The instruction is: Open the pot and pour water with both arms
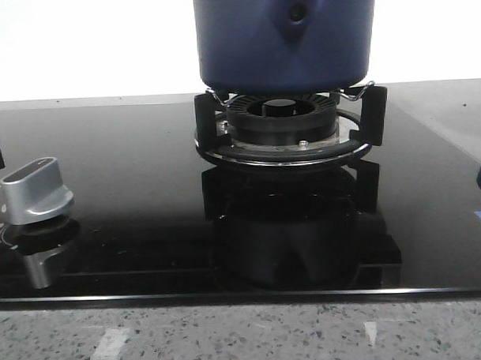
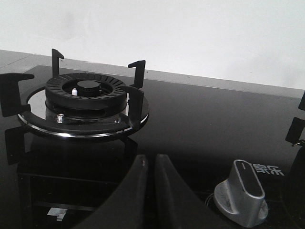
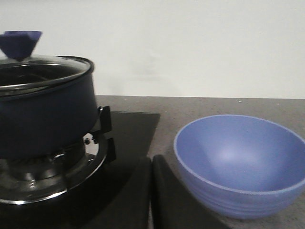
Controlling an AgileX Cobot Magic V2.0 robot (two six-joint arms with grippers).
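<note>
- Pot [image 1: 283, 44] sits on the burner [image 1: 284, 119] at rear centre of the black glass surface [image 1: 130, 200]; glass lid [image 3: 40, 71] with blue knob [image 3: 19, 43] is on.
- Blue bowl [image 3: 238, 167] stands just beside the cooktop, right side.
- Left gripper [image 2: 148, 191]: fingers together, empty, near the silver dial [image 2: 240, 195].
- Right gripper [image 3: 151, 195]: fingers together, empty, between pot and bowl.
- Step judged: lid removal. Spread one gripper first, approach knob from above, lift straight.

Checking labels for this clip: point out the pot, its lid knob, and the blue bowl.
pot [image 1: 244, 57], front view, on its dark blue side wall.
lid knob [image 3: 20, 44], right wrist view, on the blue knob's body.
blue bowl [image 3: 238, 157], right wrist view, on its inner surface.
</note>
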